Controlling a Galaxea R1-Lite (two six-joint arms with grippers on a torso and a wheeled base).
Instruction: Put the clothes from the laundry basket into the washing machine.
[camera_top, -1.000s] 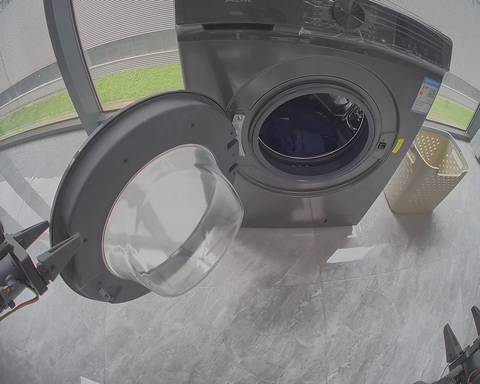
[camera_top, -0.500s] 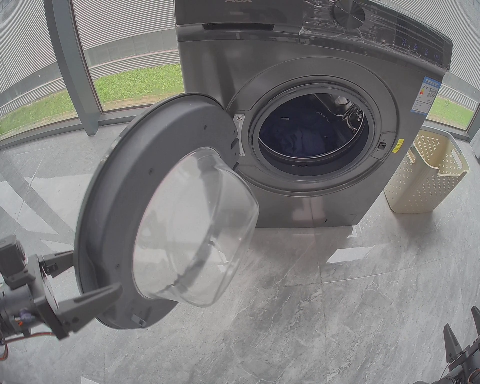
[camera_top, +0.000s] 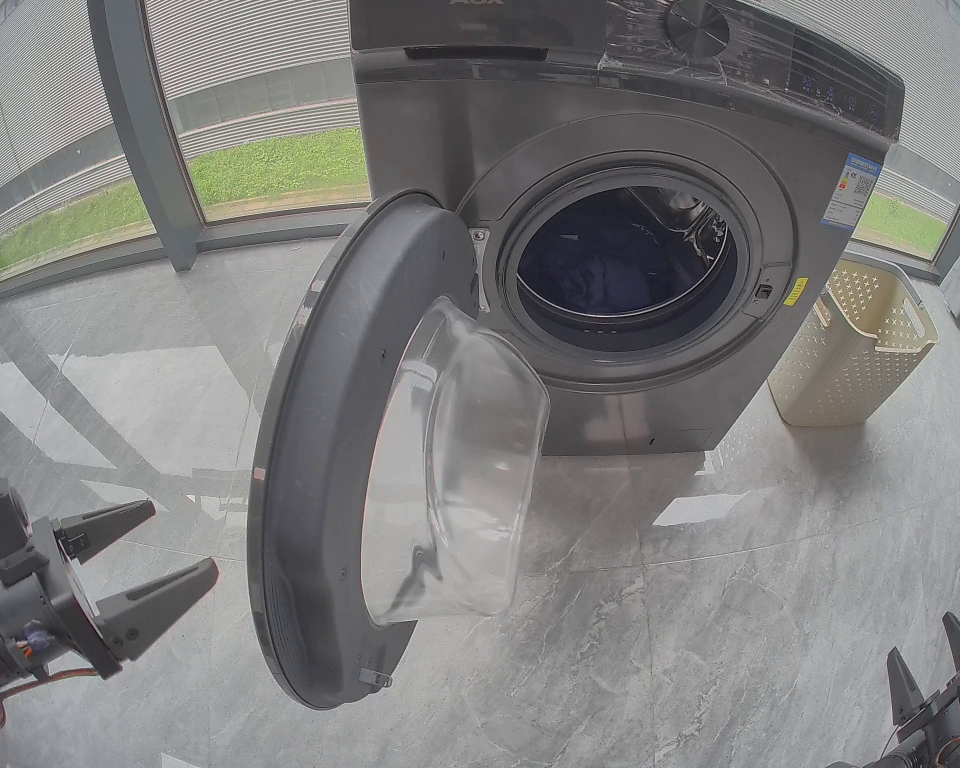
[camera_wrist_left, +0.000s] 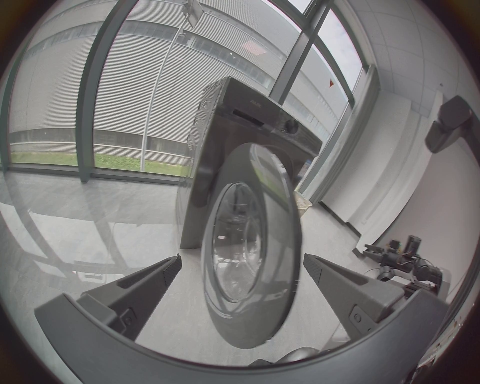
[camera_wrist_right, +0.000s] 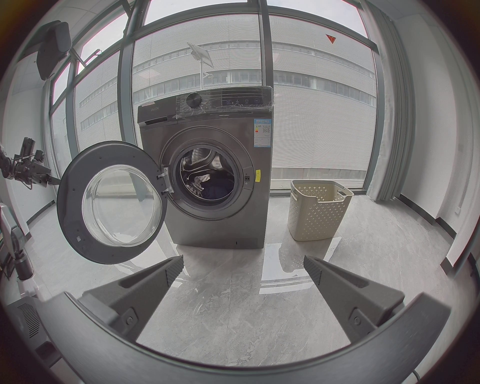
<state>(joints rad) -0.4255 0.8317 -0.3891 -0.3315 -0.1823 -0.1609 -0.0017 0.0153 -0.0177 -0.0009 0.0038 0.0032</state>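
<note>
Door: the washing machine (camera_top: 420, 130) door (camera_top: 330, 450) has swung a good way towards shut within the last second. It faced the head camera wide open before. Now it stands nearly edge-on, about halfway round, with its glass bowl (camera_top: 460, 460) turned towards the drum (camera_top: 625, 330).
Left hand: the left hand (camera_top: 182, 540) has its fingers spread wide and carries nothing. Half a second ago its lower finger was at the door's lower rim. Now the door stands just ahead of the fingertips with floor (camera_top: 650, 600) showing between, so the two are apart.
Right hand: the right hand (camera_wrist_right: 243, 260) is well above the floor, fingers spread and empty, in the same place as a second ago.
Clothes: dark blue clothes (camera_top: 600, 280) lie inside the drum, well ahead of both hands.
Laundry basket: the laundry basket (camera_top: 850, 350) stands on the floor well ahead of the right hand, just beside the machine. No clothes show in the part of its inside that can be seen.
Meaning for the task: the loading looks done, and the shove on the door reads as the closing step.
Watch for: the door is only partway round and nothing touches it. It may stop short of the latch, so a second push from the left hand could be called for.
</note>
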